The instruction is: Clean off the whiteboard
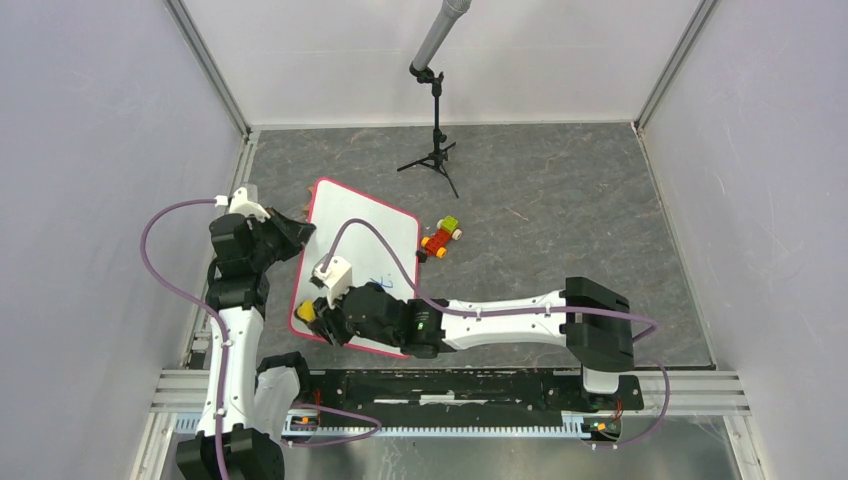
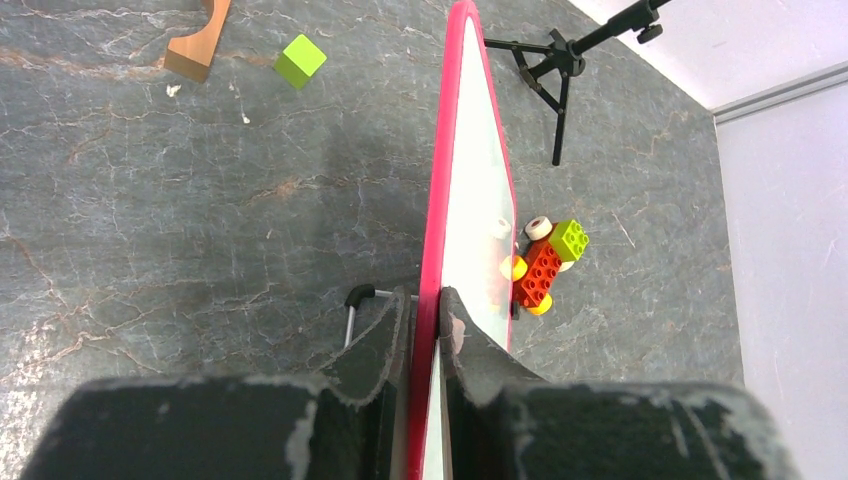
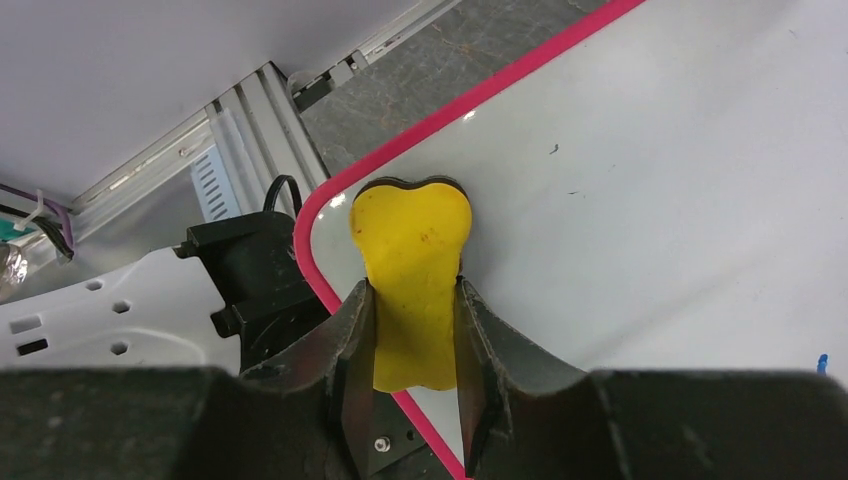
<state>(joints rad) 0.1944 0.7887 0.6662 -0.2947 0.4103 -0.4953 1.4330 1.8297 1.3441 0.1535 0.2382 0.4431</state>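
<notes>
Board (image 1: 365, 250): flat white rectangle, rounded corners, thin red-pink rim. Mostly clean; small blue marks (image 1: 381, 283) near the middle of the near half, and one blue speck (image 3: 822, 361) shows at the edge of the right wrist view. A wire stand with a black end (image 2: 362, 298) sits behind it.

Surface: dark grey marbled table (image 1: 560, 200), pale walls on three sides, aluminium rails along the near edge. Mic stand (image 1: 437, 140) is at the back. A brick toy (image 1: 441, 238) is just off the board's right edge. The left wrist view also shows a green cube (image 2: 300, 60) and a wooden block (image 2: 195, 40), well apart from the board.

Position: the board is left of centre, skewed, with its long axis running near-left to far-right. Can't tell if it's fully flat on the table.

Left gripper (image 2: 425, 305): jaws closed on the board's left rim, one finger (image 2: 385, 340) each side, board seen edge-on.

Right gripper (image 3: 413, 290): jaws clamped on a yellow eraser (image 3: 412, 225), over the board's near-left corner just inside the rim. The eraser's tip looks to be touching the white face.
</notes>
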